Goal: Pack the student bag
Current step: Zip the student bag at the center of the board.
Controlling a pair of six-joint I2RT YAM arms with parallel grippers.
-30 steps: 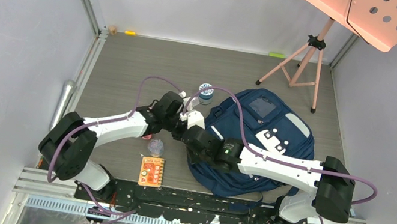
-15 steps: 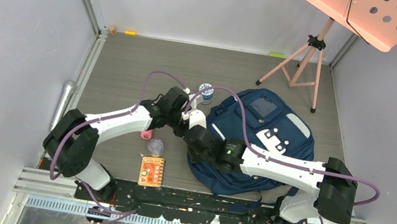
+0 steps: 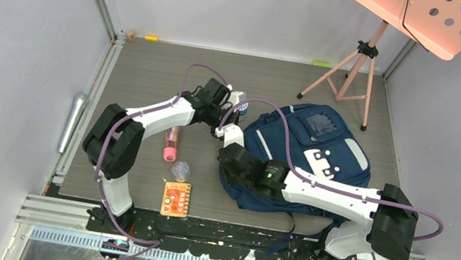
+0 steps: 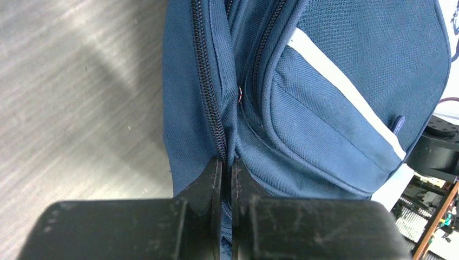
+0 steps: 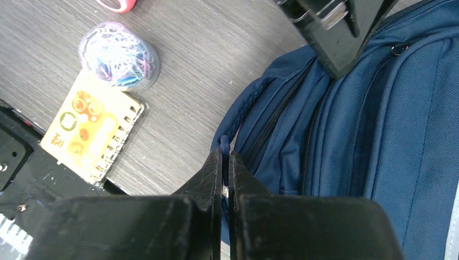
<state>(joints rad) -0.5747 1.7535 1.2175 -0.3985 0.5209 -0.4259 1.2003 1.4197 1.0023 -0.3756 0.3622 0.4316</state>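
Observation:
The student bag point(image 3: 308, 158), a navy backpack with pale stripes and white patches, lies flat on the right of the floor. My left gripper point(image 3: 226, 116) reaches its upper left edge. In the left wrist view the left gripper point(image 4: 227, 161) is shut on the bag's point(image 4: 346, 86) fabric, right at the black zip line. My right gripper point(image 3: 230, 138) sits just below it on the same edge. In the right wrist view the right gripper point(image 5: 224, 154) is shut on a small blue zip pull of the bag point(image 5: 379, 135), and the left gripper's black fingers point(image 5: 335, 32) show at the top.
A pink tube point(image 3: 171, 143), a clear tub of paper clips point(image 3: 180, 170) and an orange spiral notebook point(image 3: 176, 199) lie left of the bag. A small blue-lidded jar point(image 3: 241, 107) stands by the left wrist. A pink music stand's tripod point(image 3: 354, 73) is at the back right.
My left arm has swung away from the pink tube up to the bag's upper left edge and its jaws have shut there. The bag has shifted slightly right.

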